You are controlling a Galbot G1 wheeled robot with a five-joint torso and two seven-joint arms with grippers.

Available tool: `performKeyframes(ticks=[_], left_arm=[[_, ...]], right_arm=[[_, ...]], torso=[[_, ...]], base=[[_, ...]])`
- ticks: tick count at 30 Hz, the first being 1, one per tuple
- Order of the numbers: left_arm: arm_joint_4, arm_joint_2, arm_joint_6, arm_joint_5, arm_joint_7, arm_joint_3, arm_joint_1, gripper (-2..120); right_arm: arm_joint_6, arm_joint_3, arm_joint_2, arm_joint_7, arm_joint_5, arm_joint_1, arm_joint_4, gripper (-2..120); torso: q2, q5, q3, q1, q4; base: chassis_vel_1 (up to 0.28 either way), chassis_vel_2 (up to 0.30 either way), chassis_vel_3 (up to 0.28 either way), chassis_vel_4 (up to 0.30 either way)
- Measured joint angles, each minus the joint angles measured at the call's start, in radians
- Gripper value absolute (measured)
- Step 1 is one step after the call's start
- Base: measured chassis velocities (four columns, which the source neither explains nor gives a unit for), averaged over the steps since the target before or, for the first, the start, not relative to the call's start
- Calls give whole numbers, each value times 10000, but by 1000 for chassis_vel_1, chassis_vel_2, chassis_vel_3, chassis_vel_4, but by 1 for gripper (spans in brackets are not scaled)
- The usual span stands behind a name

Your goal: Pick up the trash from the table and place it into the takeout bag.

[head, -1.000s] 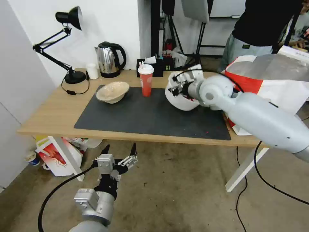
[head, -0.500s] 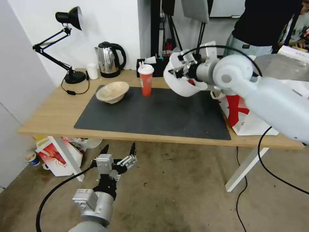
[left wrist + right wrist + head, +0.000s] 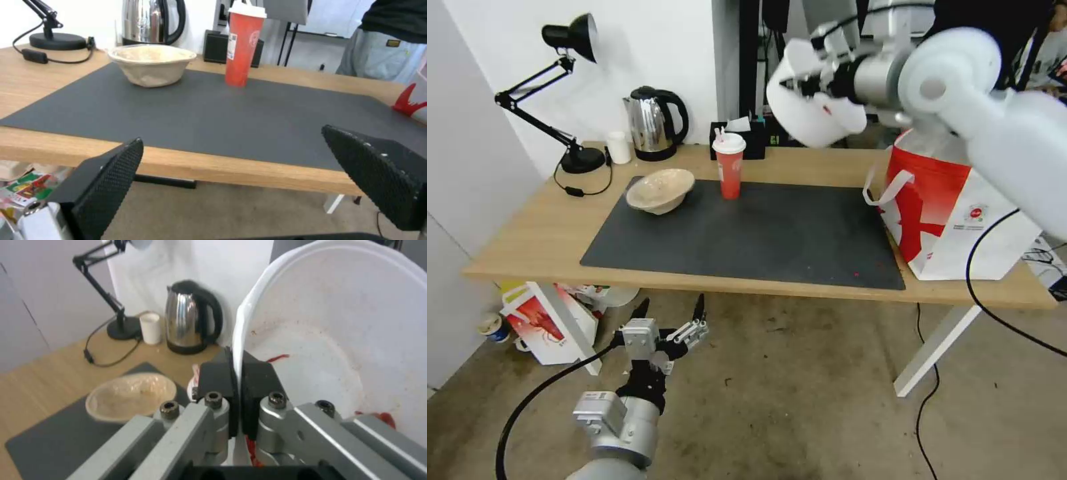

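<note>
White bowl held in the air by right gripper, above far table edge

Right gripper (image 3: 237, 380) pinches the rim of the wide white bowl (image 3: 814, 107), fingers clamped tight with the thin wall between them. Bowl is up in the air, tipped on its side, over the far edge of the table (image 3: 540, 227), just left of the takeout bag (image 3: 954, 213). Wrist view looks into the bowl: red sauce smears and scraps on the inside wall (image 3: 347, 350).

Takeout bag stands upright at the right end of the table, top open, strap handle (image 3: 887, 187) hanging over the mat side.

Beige bowl (image 3: 660, 190) sits upright on the dark mat (image 3: 747, 233), far left corner. Red drink cup (image 3: 730, 167) stands upright with lid on, near the mat's far edge, right of the beige bowl.

Left gripper (image 3: 670, 313) is held in front of the table's front edge, a little above table height, fingers spread wide, holding nothing.
</note>
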Motion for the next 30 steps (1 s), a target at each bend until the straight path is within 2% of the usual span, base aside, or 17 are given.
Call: performKeyframes(ticks=[13, 21, 30], left_arm=[[-200, 105, 2, -215, -31, -309, 99, 100], [-174, 121, 5, -265, -38, -269, 44, 100], [-96, 123, 20, -266, -42, -120, -35, 100]], right_arm=[[0, -70, 259, -63, 98, 866, -822, 0], [0, -354, -188, -204, 73, 1180, -1023, 0], [-4, -269, -1200, -272, -17, 758, -952, 0]], torso=[[0, 0, 0, 0, 0], [0, 2, 1, 0, -1], [0, 4, 0, 0, 0]], base=[[0, 0, 0, 0], [0, 0, 0, 0], [0, 0, 0, 0]])
